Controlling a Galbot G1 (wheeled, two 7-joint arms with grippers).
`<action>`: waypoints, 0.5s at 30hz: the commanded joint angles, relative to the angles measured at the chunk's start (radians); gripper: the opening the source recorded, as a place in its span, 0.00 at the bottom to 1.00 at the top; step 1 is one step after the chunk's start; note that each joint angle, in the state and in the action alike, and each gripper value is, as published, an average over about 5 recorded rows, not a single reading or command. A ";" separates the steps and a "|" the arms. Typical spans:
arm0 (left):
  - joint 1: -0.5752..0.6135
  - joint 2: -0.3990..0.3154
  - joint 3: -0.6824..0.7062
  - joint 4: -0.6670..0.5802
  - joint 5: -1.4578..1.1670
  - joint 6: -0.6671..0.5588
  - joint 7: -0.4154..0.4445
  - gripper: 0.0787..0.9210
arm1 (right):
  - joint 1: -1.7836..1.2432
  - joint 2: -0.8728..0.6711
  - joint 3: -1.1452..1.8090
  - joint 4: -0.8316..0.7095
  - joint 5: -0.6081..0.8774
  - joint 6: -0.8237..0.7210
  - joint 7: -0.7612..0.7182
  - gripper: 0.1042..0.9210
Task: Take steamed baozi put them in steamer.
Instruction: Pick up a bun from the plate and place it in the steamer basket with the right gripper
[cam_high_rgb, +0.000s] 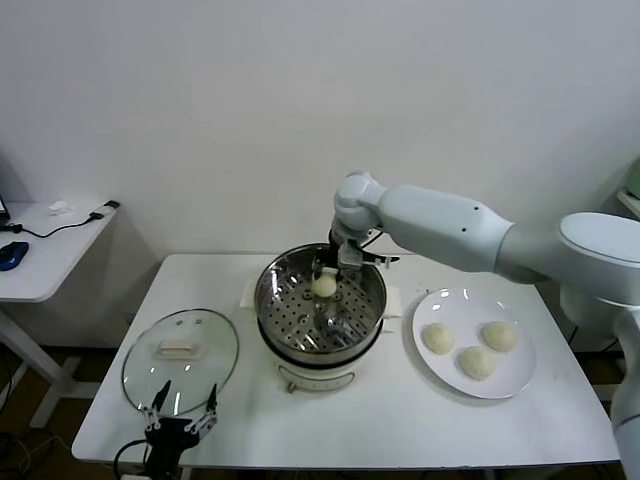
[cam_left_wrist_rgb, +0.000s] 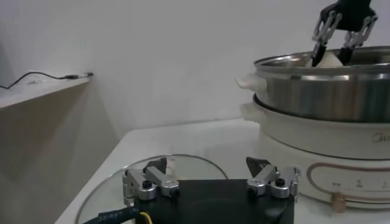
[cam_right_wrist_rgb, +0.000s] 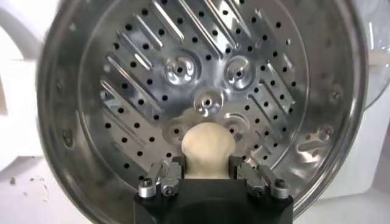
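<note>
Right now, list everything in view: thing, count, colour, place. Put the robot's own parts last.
Baozi: four, cream-white; one held over the steamer, three on the plate.
Steamer: one, shiny steel on a white base, table centre.
Plate: one, white, right of the steamer.
Lid: one, clear glass with a cream handle, flat on the table left of the steamer.
Table: one, white, under it all.
Side desk: one, white, far left, with a cable and a blue thing on it.
Right tool: shut on a baozi, above the steamer floor.
Left tool: open, idle at the table's near edge by the lid.
</note>
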 joint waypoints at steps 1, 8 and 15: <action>0.001 -0.001 0.004 0.003 0.003 -0.004 -0.001 0.88 | -0.040 0.036 0.025 -0.085 -0.044 0.035 0.023 0.49; -0.002 -0.003 0.005 0.005 0.005 -0.007 -0.003 0.88 | -0.036 0.053 0.019 -0.107 -0.009 0.043 0.031 0.72; 0.006 -0.006 0.007 -0.011 0.022 -0.008 -0.002 0.88 | 0.063 0.028 -0.009 -0.052 0.193 0.053 -0.080 0.87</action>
